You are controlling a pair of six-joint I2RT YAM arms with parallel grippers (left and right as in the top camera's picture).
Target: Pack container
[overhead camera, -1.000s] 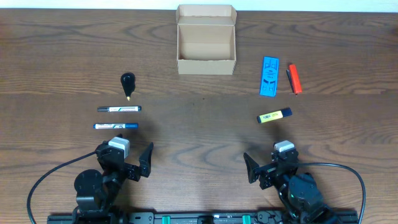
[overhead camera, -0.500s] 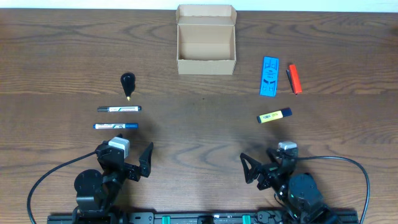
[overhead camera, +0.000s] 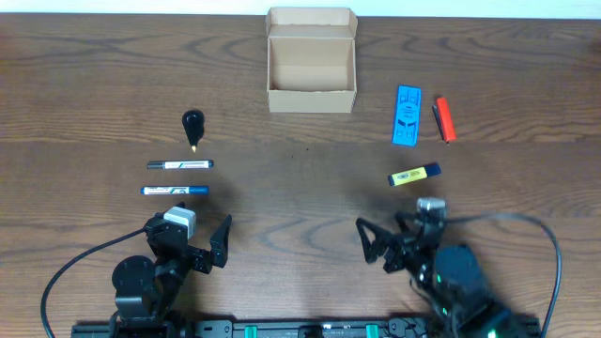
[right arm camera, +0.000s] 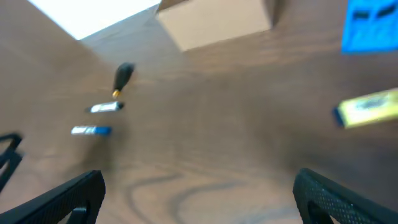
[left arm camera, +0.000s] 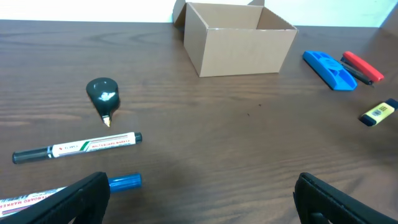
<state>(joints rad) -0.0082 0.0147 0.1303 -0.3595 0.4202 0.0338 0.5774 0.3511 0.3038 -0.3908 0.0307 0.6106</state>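
You have the box (overhead camera: pixel 312 99) at the far middle of the table (overhead camera: pixel 282 188), upright, its flap lid folded back and the inside bare. Your left gripper (left arm camera: pixel 202 186) sits at the near edge on the left with its fingers wide apart and nothing between them; your right gripper (right arm camera: pixel 199 186) sits at the near edge on the right, fingers likewise spread and holding nothing, and its wrist view is blurred. Ahead of your left gripper lie a blue marker (overhead camera: pixel 175 191) and, just beyond it, a black-capped marker (overhead camera: pixel 179 164), both lying crosswise and apart from each other. Farther out is a small black bulb-shaped thing with a yellow tip (overhead camera: pixel 192 125). On your right, a yellow and blue highlighter (overhead camera: pixel 414 175) lies nearest the gripper. Beyond it, to the right of the box, lies a flat blue piece (overhead camera: pixel 407 115) with a red pen-like thing (overhead camera: pixel 444 118) just beside it.
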